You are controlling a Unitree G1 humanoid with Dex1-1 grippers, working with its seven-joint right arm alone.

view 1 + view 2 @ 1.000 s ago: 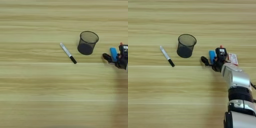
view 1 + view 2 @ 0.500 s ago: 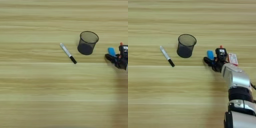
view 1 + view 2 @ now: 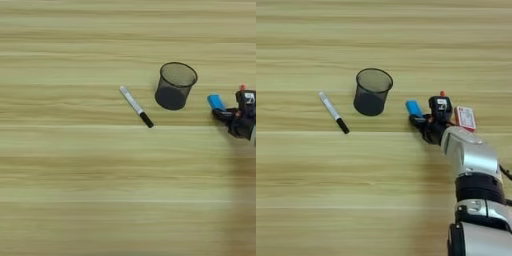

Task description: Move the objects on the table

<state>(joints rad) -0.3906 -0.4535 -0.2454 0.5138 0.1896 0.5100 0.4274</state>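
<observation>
Silver forearm (image 3: 468, 155) reaches up-left; black fingers (image 3: 418, 120) touch blue block (image 3: 414, 107), gap can't tell.

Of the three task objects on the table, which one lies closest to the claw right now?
The small blue block, lying right at the claw. The red-and-white box lies on the arm's far side, and the mesh pen cup stands farther left.

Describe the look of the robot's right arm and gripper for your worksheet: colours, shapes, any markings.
The right arm has a smooth, rounded silver forearm shell, then a black ring-shaped joint and more silver casing toward the bottom edge. A thin dark cable shows at its right side. The gripper is black, with a boxy black part carrying a small white label.
</observation>
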